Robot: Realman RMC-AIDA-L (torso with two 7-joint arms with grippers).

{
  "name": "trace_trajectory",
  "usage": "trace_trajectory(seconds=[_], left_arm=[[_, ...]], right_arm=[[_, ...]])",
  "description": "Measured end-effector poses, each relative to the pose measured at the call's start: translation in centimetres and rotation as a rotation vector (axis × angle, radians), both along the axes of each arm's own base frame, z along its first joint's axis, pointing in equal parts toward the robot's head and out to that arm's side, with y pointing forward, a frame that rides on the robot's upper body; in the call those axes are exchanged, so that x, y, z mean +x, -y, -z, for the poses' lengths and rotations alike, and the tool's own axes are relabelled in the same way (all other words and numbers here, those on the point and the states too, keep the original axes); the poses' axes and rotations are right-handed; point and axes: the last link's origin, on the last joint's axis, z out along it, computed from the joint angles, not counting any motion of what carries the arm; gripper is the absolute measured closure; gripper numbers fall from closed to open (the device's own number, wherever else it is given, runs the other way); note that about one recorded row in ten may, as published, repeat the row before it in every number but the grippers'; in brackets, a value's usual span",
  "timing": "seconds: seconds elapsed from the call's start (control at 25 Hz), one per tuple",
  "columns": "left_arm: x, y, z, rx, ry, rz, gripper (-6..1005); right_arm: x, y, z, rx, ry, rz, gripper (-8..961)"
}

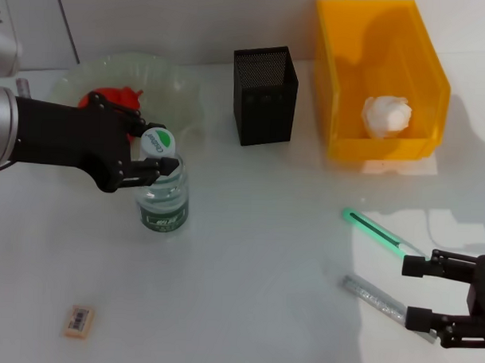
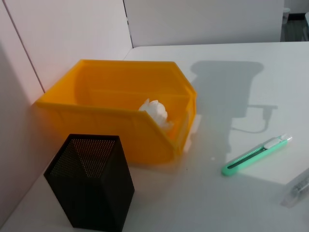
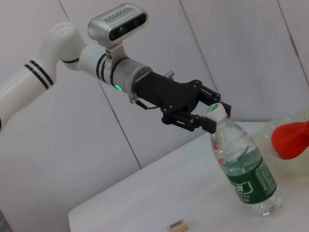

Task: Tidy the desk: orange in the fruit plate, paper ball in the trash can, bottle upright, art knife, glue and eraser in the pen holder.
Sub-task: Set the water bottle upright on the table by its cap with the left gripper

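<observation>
The bottle [image 1: 164, 201] stands on the table, tilted slightly, and my left gripper [image 1: 156, 151] is shut on its white cap and neck. From the right wrist view the same grip shows on the bottle [image 3: 245, 169], with the left gripper [image 3: 210, 113] at the cap. The orange [image 1: 111, 99] lies in the fruit plate [image 1: 178, 80]. The paper ball [image 1: 386, 115] sits in the trash can [image 1: 341, 89]. The pen holder [image 1: 265, 95] stands mid-back. The green art knife [image 1: 380, 232] and the clear glue [image 1: 374, 296] lie at the front right. My right gripper [image 1: 409, 292] is open beside the glue. The eraser [image 1: 78, 321] lies front left.
The left wrist view shows the trash can [image 2: 96, 116], paper ball [image 2: 155, 110], pen holder [image 2: 91, 188], art knife [image 2: 256, 154] and glue [image 2: 297, 186]. White wall panels run behind the table.
</observation>
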Motion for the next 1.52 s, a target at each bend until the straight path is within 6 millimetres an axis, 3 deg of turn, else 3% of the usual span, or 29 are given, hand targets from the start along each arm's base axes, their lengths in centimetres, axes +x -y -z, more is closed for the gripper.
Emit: trace_trajectory(seconds=[1.24, 1.52], left_arm=[[0.5, -1.4, -0.3, 0.0, 0.038, -0.063, 560], [0.6, -1.4, -0.3, -0.008, 0.04, -0.067, 413]], right_arm=[[-0.3, -0.1, 0.7, -0.032, 0.009, -0.01, 142], [-0.2, 0.1, 0.8, -0.041, 0.011, -0.008, 142]])
